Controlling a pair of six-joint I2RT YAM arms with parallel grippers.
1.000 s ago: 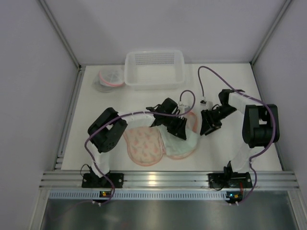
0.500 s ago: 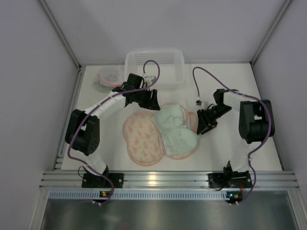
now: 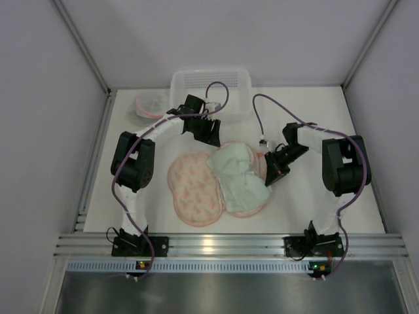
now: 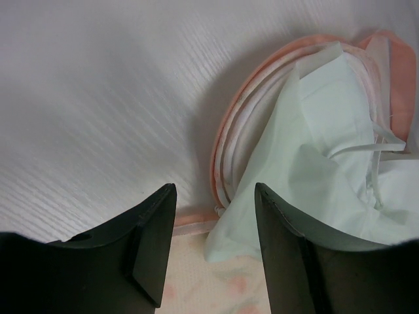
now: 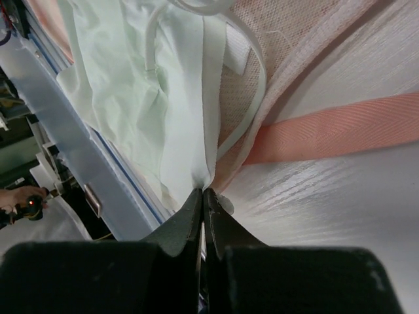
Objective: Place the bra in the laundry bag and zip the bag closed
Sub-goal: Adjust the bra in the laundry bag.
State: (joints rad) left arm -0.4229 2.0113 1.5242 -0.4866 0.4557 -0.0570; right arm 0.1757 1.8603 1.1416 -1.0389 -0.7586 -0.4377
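My right claw [image 5: 203,193] has snapped shut, pinching smooth mint cloth of the bra [image 5: 124,91] beside the pink mesh bag [image 5: 294,39]; my left claw [image 4: 214,196] hangs open, empty.

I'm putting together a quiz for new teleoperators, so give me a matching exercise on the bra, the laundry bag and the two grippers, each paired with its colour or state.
Column 1:
1. bra
2. laundry bag
3. left gripper
4. right gripper

Column 2:
A. shut, pinching pale cloth at the bag's rim
B. pink, patterned, spread open flat
C. pale green, lying on one half of the bag
D. open, nothing between the fingers

Pairs: 1-C, 2-B, 3-D, 4-A
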